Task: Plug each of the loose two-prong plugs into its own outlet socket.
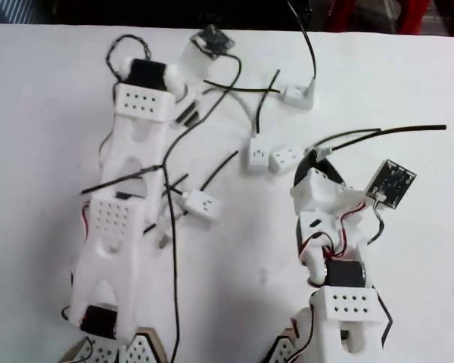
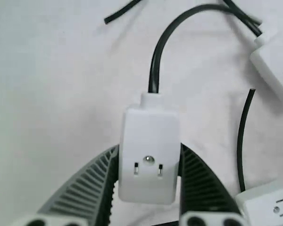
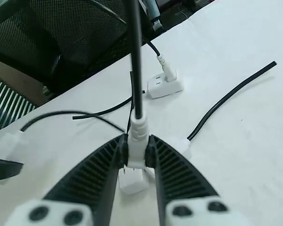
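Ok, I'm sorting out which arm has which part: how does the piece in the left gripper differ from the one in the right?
The left gripper holds a socket, a broad box; the right gripper holds a plug, slim and narrow. The socket lies flat with its slots facing up; the plug is tilted sideways beside other sockets, its cord running off to the right. Both are white with a black cord.

Held outlet socket — flanks hidden by left end effector; cord-end neighbour socket and slot-end neighbour socket each cut off by the picture edge.
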Controlling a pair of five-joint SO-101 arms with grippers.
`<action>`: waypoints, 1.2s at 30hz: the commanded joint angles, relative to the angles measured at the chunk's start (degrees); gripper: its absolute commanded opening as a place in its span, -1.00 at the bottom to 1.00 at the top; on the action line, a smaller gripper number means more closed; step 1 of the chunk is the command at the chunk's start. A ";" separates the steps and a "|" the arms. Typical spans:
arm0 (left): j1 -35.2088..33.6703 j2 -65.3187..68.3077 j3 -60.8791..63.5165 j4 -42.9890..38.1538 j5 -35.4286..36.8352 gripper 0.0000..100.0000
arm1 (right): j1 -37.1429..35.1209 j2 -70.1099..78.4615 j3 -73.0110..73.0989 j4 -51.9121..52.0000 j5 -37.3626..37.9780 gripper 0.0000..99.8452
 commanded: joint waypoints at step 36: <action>30.29 -60.97 104.88 -39.82 13.89 -0.57 | 10.77 -1.63 -0.88 -3.65 -6.33 -0.97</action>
